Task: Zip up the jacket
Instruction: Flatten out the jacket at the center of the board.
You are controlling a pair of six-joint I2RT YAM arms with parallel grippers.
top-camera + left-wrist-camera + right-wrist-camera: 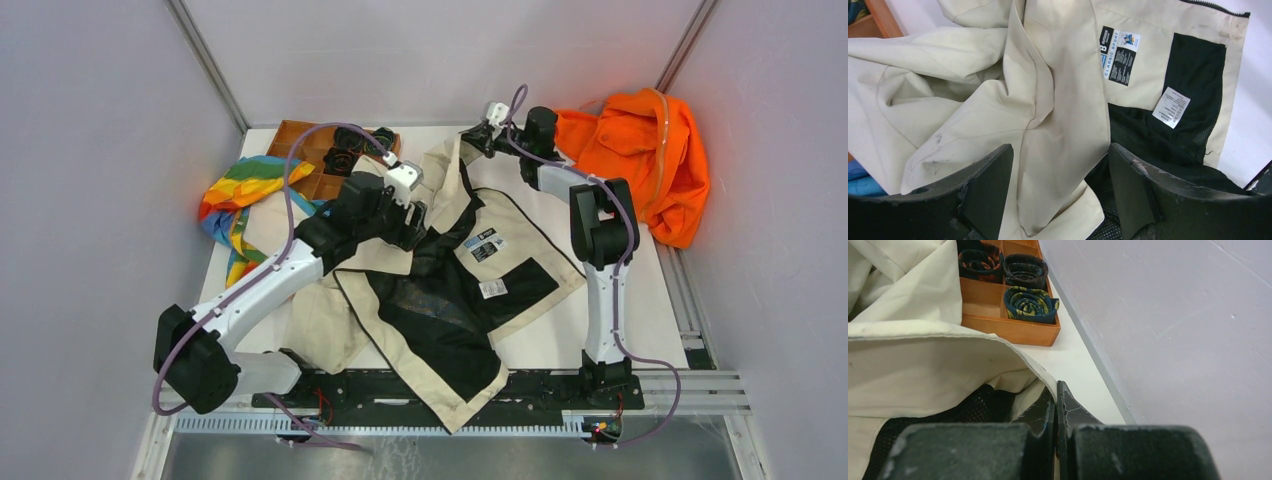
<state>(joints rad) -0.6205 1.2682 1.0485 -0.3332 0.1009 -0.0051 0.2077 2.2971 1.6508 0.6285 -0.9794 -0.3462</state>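
From above, the jacket (440,300) lies spread on the counter (560,340) between the arms, thrown open with its black lining up; its front edges are well apart, so nothing is zipped. The left hand (415,215) hangs over the cream folds near the collar; the right hand (478,135) sits at the far front edge, near an orange garment (640,160); a rainbow cloth (245,190) lies at the left. I judge the step to be laying out the fronts; next, the two zipper ends at the hem must be found and brought together.

Left wrist: that hand is released, fingers wide, creased cream cloth below them but not gripped; a black label (1118,55) reads "CLASSIC SPORT"; the white tag (1171,107) is too small to read; zipper teeth (1213,6) run along the top corner.

Right wrist: that hand is clenched, fingers pressed together just beside the jacket's edge; whether cloth is pinched I cannot tell; beyond stands a wooden tray (1008,330) of rolled ties (1030,304).
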